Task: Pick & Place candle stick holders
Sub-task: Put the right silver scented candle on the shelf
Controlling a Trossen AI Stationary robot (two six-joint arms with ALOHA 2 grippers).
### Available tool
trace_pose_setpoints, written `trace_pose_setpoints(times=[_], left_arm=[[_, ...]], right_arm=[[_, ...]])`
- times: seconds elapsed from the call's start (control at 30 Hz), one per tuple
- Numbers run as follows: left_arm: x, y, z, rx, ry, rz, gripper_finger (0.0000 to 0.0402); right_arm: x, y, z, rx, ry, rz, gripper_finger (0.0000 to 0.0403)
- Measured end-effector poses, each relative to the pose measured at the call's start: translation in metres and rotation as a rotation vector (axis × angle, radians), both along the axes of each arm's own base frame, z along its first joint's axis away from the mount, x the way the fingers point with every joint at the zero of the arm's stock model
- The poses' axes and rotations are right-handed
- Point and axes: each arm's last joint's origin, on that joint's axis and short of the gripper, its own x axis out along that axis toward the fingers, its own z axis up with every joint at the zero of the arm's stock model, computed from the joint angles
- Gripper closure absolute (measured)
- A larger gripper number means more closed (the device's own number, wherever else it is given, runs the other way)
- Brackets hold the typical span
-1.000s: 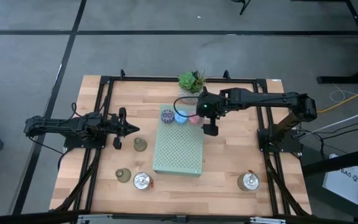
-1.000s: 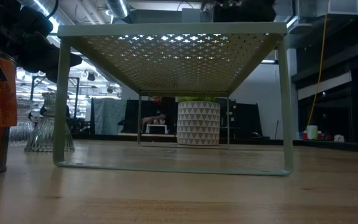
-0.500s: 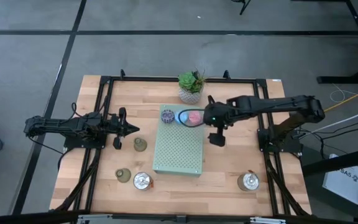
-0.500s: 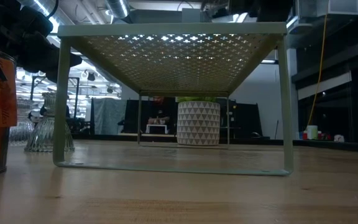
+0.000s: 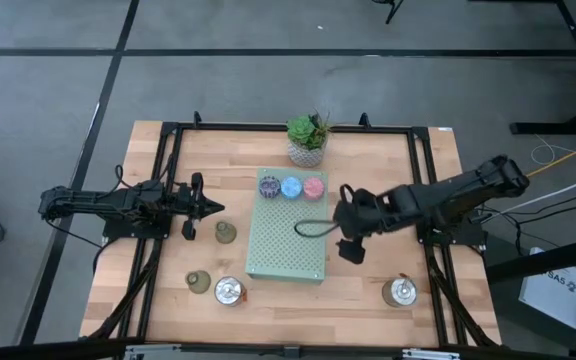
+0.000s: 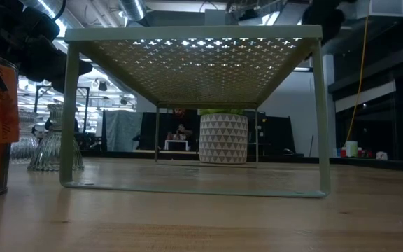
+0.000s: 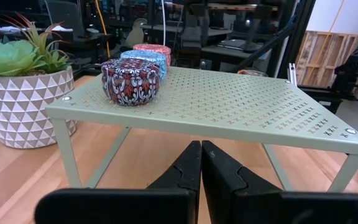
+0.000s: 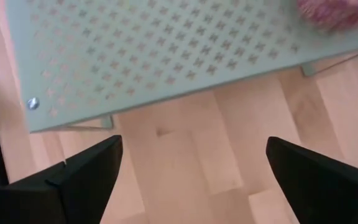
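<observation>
Right gripper (image 5: 351, 243) is spread wide and empty, hanging just off the right edge of the perforated green rack (image 5: 286, 245), so the step in hand looks like going for the next holder. Nearest candidate on that side is the silver holder (image 5: 401, 292) at the front right of the table (image 5: 368, 275); I'd approach from above, centre the jaws over it and keep them at full spread since it's 1 of the larger ones. Left gripper (image 5: 211, 207) is pressed together, holding nothing, parked left of the rack beside an olive-green holder (image 5: 226, 233). Front left: a second olive-green holder (image 5: 198, 280) and a second silver holder (image 5: 229, 291), both on bare table. On the rack's far edge, 3 holders in a row: purple holder (image 5: 269, 186), blue holder (image 5: 291, 187), pink holder (image 5: 313, 187), close together, rest of the rack free. Beyond it, a succulent in a white pot (image 5: 307, 136), not involved.
</observation>
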Motion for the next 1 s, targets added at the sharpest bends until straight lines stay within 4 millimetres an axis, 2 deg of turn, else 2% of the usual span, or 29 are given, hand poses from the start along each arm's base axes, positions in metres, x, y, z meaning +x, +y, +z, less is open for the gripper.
trace_pose_setpoints(times=[0.17, 0.37, 0.67, 0.8, 1.0], left_arm=[[0.0, 0.0, 0.0, 0.0, 0.0, 0.0, 0.0395], [0.0, 0.0, 0.0, 0.0, 0.0, 0.0, 0.0395], [0.0, 0.0, 0.0, 0.0, -0.001, 0.0, 0.0395], [0.0, 0.0, 0.0, 0.0, 0.0, 0.0, 0.0395], [0.0, 0.0, 0.0, 0.0, 0.0, 0.0, 0.0395]], right_arm=[[-0.009, 0.023, 0.001, 0.016, -0.037, -0.072, 0.0004], [-0.017, 0.043, 0.001, 0.135, -0.057, -0.208, 0.0004], [-0.025, 0.07, 0.003, 0.348, 0.007, -0.097, 0.0004], [-0.03, 0.076, 0.003, 0.405, 0.076, -0.047, 0.0004], [-0.031, 0.077, 0.003, 0.425, 0.091, -0.035, 0.0004]])
